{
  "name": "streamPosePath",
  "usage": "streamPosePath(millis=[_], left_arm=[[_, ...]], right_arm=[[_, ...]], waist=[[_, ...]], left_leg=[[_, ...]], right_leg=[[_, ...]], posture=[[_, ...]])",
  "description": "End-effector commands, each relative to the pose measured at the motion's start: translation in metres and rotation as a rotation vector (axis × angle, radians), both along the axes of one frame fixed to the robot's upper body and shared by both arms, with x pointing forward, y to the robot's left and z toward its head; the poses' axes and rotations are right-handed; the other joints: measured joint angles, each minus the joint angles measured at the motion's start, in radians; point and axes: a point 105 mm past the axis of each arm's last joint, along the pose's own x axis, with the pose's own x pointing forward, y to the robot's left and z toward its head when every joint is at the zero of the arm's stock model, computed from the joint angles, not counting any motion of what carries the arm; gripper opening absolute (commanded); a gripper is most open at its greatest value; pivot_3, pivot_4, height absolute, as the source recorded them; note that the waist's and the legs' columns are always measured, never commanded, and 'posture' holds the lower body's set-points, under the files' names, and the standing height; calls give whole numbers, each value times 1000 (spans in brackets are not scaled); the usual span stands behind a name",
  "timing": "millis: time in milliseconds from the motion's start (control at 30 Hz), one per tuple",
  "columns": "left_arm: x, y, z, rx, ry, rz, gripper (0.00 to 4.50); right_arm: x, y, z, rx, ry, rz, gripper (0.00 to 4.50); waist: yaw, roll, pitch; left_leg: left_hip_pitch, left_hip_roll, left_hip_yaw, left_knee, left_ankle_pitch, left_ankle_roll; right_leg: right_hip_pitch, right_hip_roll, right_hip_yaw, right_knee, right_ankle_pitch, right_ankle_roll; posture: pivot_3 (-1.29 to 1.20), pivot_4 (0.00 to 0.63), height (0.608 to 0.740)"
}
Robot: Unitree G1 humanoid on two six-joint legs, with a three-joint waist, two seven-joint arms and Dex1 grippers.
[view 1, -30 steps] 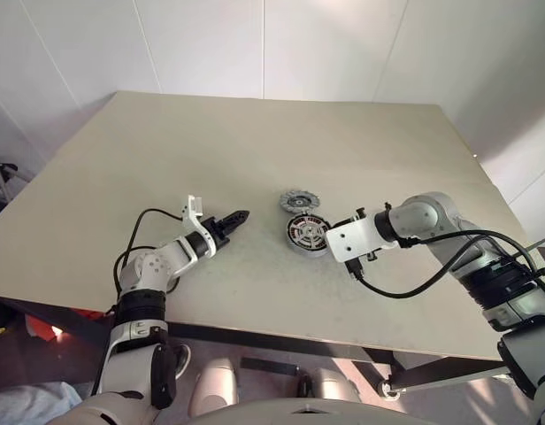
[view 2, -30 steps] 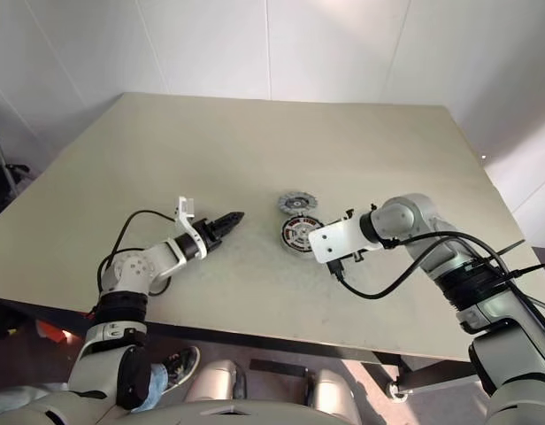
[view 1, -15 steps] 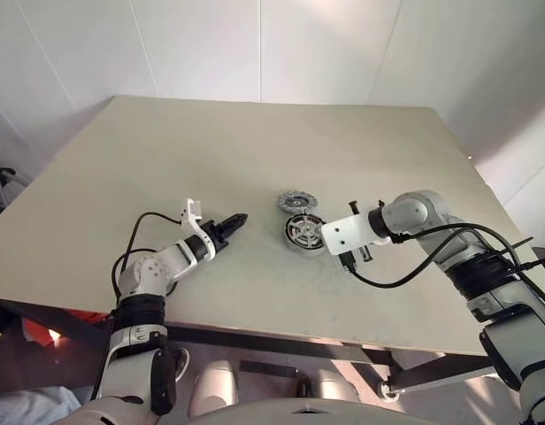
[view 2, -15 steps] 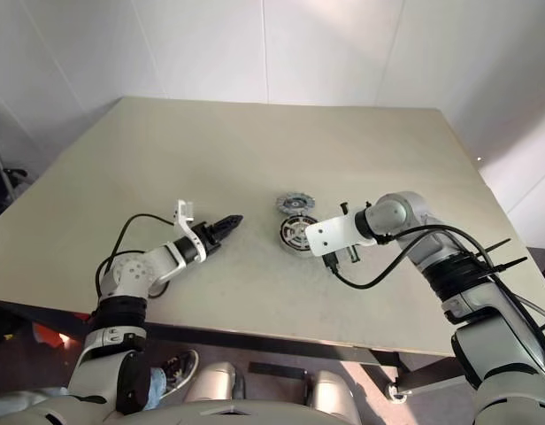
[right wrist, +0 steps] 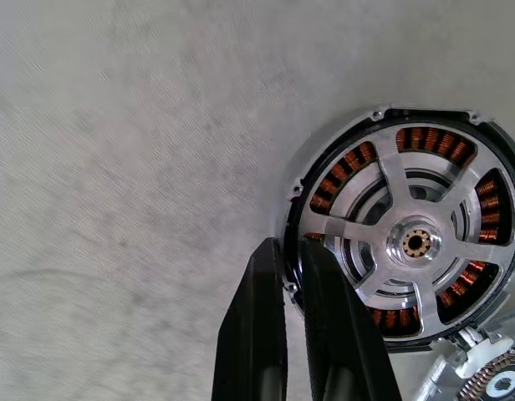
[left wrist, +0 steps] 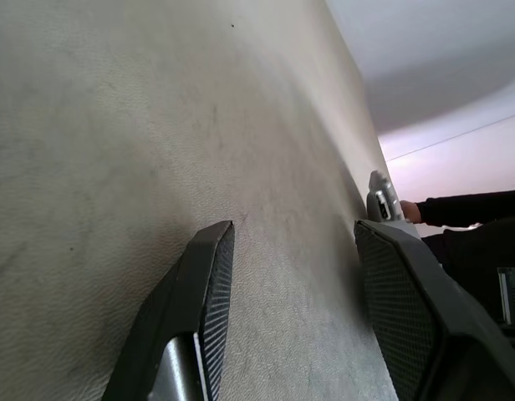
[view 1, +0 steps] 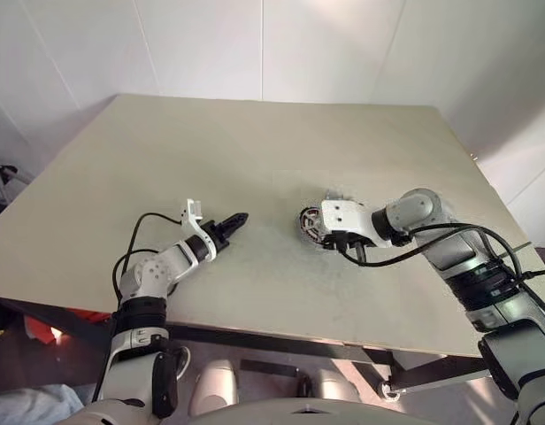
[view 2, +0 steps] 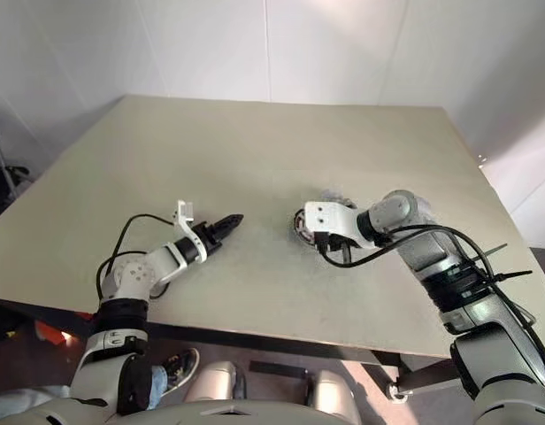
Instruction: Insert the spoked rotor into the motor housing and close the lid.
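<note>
The spoked rotor (right wrist: 383, 171), black-rimmed with silver spokes, lies in the motor housing (right wrist: 425, 138), whose copper windings show between the spokes. My right gripper (right wrist: 291, 246) points down at the near-right edge of this disc, its fingers (right wrist: 266, 284) pinched together on the black rim. From the head, the disc (view 1: 308, 221) peeks out just left of the right hand (view 1: 343, 217). A corner of the grey lid (right wrist: 496, 384) shows right beside the housing. My left gripper (view 1: 240, 218) hovers open above bare table, well to the left of the disc.
The tan table (view 1: 255, 142) stretches wide behind and to the left of the parts. Black cables loop from both wrists, one (view 1: 405, 257) trailing over the table by the right arm. The table's front edge runs close below both arms.
My right gripper rolled over, swung left above the disc and shut its fingers on the rim, now covering the lid from the head views. The left arm stayed put.
</note>
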Motion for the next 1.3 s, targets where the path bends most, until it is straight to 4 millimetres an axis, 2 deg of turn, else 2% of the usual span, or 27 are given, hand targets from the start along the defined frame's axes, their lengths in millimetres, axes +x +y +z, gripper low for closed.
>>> streamPosePath(millis=[33, 133, 233, 433, 633, 700, 733, 867, 900, 1100, 1233, 1300], left_arm=[[-2, 0, -6, 13, 14, 15, 2437], [-3, 0, -6, 14, 13, 19, 2437], [-1, 3, -3, 21, 2, 27, 2437], [-1, 11, 0, 34, -8, 44, 2437], [-4, 14, -1, 42, -10, 50, 2437], [-3, 14, 0, 45, -12, 51, 2437], [-3, 14, 0, 46, -12, 51, 2437], [-2, 12, 0, 54, -15, 43, 2437], [-2, 12, 0, 56, -15, 40, 2437], [0, 6, 1, 64, -24, 5, 2437], [-1, -3, 6, 75, -64, -42, 2437], [-1, -5, 8, 75, -78, -58, 2437]], right_arm=[[-16, 28, 47, 180, 53, -26, 4], [-23, 52, 53, 261, 145, -90, 4], [-13, 63, 41, 276, 204, -214, 4], [10, 63, 6, 223, 232, -432, 4], [15, 65, 4, 227, 236, -474, 4], [17, 66, 5, 235, 238, -482, 703], [17, 67, 6, 238, 234, -480, 902], [10, 70, 21, 278, 221, -438, 2270], [9, 70, 26, 289, 224, -438, 2270], [3, 56, 50, 379, 245, -519, 2270], [11, 23, 52, 462, 297, -764, 2270], [14, 5, 49, 597, 394, -869, 2270]], waist=[[0, 1, 0], [-1, 1, 0], [2, 0, 0], [3, 0, 0], [6, 0, 0], [6, 0, 0], [5, 0, 0], [4, 0, 0], [4, 0, 0], [7, 0, 0], [8, 0, 0], [12, 0, 0]], left_leg=[[0, 0, 0, 0, 0, 0], [1, 1, 0, 0, 1, -2], [4, 0, 0, -1, -1, -5], [5, -1, 0, -5, 2, -11], [6, -2, 0, -12, 4, -14], [6, -2, 0, -12, 4, -14], [7, -2, 0, -12, 4, -14], [7, -2, 0, -12, 4, -15], [7, -2, 0, -12, 4, -15], [8, -2, 0, -15, 5, -16], [8, -2, 0, -15, 5, -16], [8, -2, 0, -15, 5, -16]], right_leg=[[0, 0, 0, 0, 0, 0], [0, 1, 0, 1, 0, 0], [3, 1, 0, 0, 0, 0], [4, 0, 1, -4, 0, 1], [4, 0, 1, -7, 0, 1], [4, 0, 1, -7, 0, 1], [4, 0, 1, -7, 0, 1], [4, 0, 1, -7, 0, 1], [4, 0, 1, -7, 0, 1], [4, 1, 1, -7, 0, 1], [4, 1, 1, -7, 0, 1], [4, 1, 1, -7, 0, 1]], posture=[[0, 0, 740], [0, 0, 740], [0, 0, 740], [0, 0, 740], [0, 0, 740], [0, 0, 740], [0, 0, 740], [0, 0, 740], [0, 0, 740], [0, 0, 740], [0, 0, 740], [0, 0, 740]])
